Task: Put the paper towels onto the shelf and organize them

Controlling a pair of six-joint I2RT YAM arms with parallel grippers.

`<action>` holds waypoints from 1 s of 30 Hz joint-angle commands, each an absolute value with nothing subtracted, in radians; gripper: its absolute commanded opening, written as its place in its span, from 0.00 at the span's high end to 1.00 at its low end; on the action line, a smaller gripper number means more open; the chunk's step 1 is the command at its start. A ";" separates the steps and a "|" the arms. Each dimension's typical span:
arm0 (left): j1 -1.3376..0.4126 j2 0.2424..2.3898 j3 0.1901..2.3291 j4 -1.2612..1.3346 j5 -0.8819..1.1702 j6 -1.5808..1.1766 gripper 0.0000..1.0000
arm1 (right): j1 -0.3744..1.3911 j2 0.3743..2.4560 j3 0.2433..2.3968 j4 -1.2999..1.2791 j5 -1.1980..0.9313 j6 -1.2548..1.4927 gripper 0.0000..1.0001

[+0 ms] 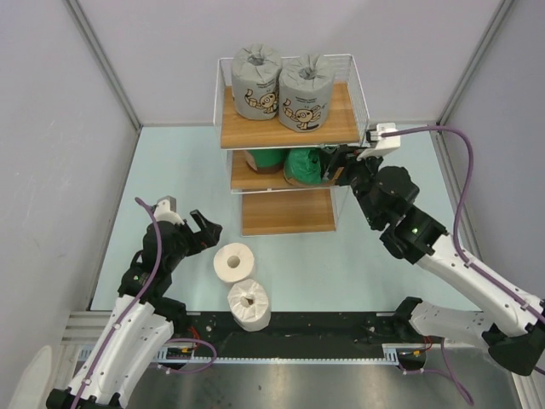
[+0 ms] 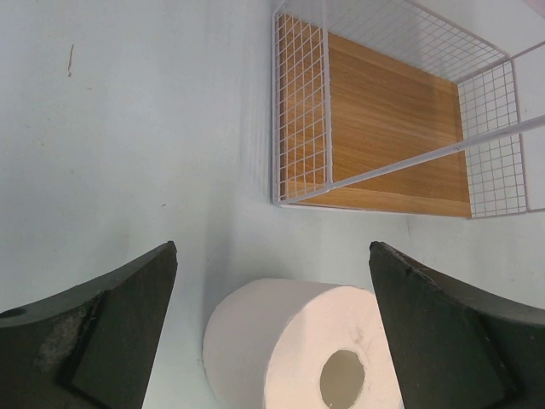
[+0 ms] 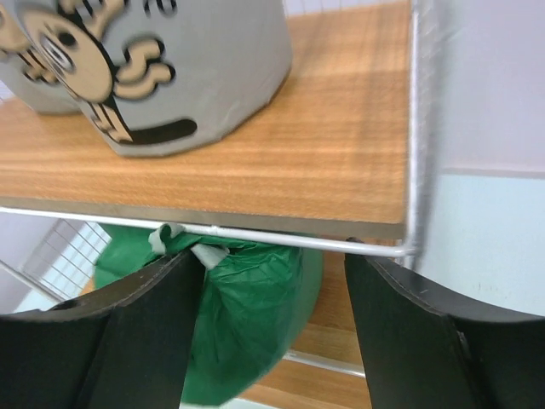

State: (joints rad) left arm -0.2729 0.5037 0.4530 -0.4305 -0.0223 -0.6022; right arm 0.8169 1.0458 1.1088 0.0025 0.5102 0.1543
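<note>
Wood-and-wire shelf (image 1: 289, 213), top view: grey rolls (image 1: 256, 81) (image 1: 306, 92) side by side on the top board, green rolls (image 1: 264, 159) (image 1: 302, 166) on the middle board, white rolls (image 1: 234, 261) (image 1: 249, 304) on the table (image 1: 358, 264) near the left hand (image 1: 207, 230).
Left wrist view: left hand spread wide, one white roll framed between its fingers.
Right wrist view: right hand (image 3: 272, 260) spread at the middle board, a green roll between its fingers, the finger on the right of the view clear of it.
</note>
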 commanded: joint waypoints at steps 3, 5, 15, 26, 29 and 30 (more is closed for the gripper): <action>-0.278 0.503 0.456 -0.399 -0.014 -0.603 0.00 | 0.811 0.934 1.155 0.072 0.502 0.123 0.28; -0.278 0.505 0.454 -0.399 -0.014 -0.604 0.00 | 0.813 0.920 1.155 0.060 0.477 0.120 0.28; -0.278 0.509 0.456 -0.396 -0.012 -0.603 0.00 | 0.882 0.861 1.151 -0.242 0.239 0.172 0.25; -0.278 0.505 0.449 -0.391 -0.009 -0.604 0.01 | 1.336 0.926 0.924 -0.312 0.400 0.368 0.14; -0.276 0.505 0.449 -0.390 -0.009 -0.604 0.00 | 1.382 1.003 0.890 -0.229 0.407 0.414 0.13; -0.278 0.506 0.449 -0.391 -0.008 -0.604 0.00 | 1.387 1.028 0.890 -0.209 0.405 0.431 0.13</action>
